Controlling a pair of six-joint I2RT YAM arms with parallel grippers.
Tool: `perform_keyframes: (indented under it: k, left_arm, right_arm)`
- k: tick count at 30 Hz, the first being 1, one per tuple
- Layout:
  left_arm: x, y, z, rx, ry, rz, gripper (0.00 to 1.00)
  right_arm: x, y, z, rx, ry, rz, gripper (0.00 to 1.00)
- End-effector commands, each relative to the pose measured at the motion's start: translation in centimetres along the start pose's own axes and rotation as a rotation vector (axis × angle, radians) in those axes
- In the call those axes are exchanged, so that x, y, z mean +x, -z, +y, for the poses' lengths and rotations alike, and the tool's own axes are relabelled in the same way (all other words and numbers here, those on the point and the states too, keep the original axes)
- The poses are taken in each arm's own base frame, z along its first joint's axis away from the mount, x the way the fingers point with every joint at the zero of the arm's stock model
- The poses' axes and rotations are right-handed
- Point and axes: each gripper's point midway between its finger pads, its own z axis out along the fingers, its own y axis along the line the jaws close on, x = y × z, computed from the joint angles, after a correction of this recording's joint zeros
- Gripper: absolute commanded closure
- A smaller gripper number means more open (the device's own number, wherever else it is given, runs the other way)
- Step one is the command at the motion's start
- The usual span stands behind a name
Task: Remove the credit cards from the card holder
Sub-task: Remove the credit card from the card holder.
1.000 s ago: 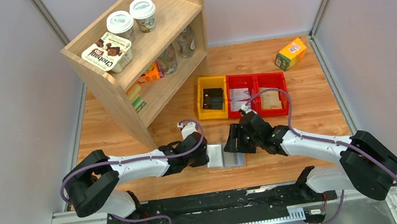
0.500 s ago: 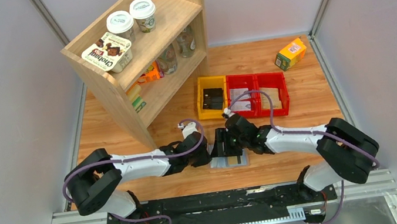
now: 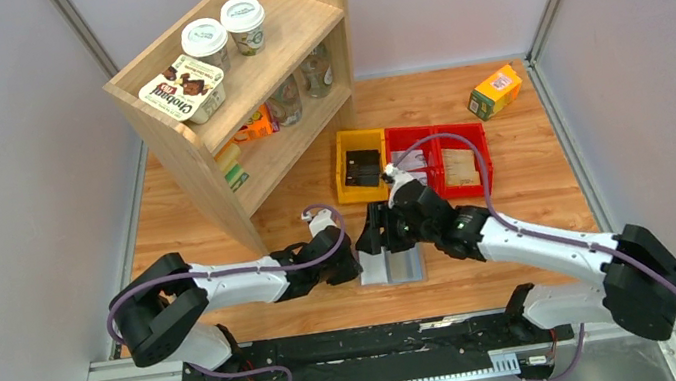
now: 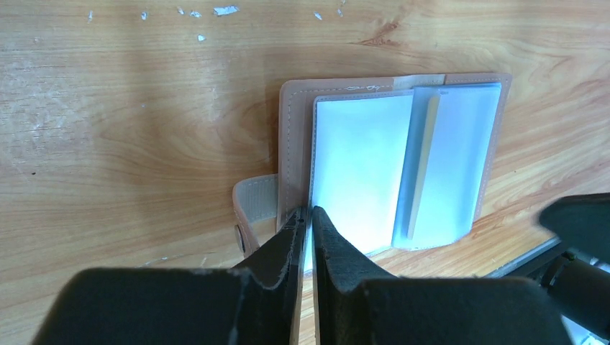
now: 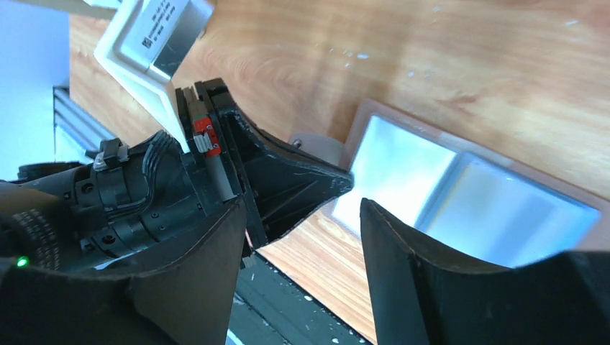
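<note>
The card holder lies open on the wooden table, its clear pocket sheets facing up and its taupe strap sticking out to the left. A tan-yellow credit card shows as a narrow strip between the two pocket panels. My left gripper is shut on the near left edge of the card holder. Just beyond the holder's left half hovers my right gripper, open and with nothing between its fingers. In the right wrist view the card holder lies beyond the right gripper.
A yellow bin and two red bins holding flat items stand behind the holder. A wooden shelf with cups and jars stands at the back left. An orange-green carton is at the back right. A metal rail runs along the near edge.
My right gripper has risen and shifted slightly left over the holder, close to the left gripper. The left gripper has stayed put on the holder's edge.
</note>
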Motion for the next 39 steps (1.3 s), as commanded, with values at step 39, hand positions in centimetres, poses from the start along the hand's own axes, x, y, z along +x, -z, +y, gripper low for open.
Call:
perform_keyframes:
  k: [39]
  left_arm:
    - [2.0,-0.4,1.4,-0.034,-0.001,0.068,0.87]
  right_arm:
    - [2.0,-1.4,-6.6,0.214,-0.042,0.041,0.37]
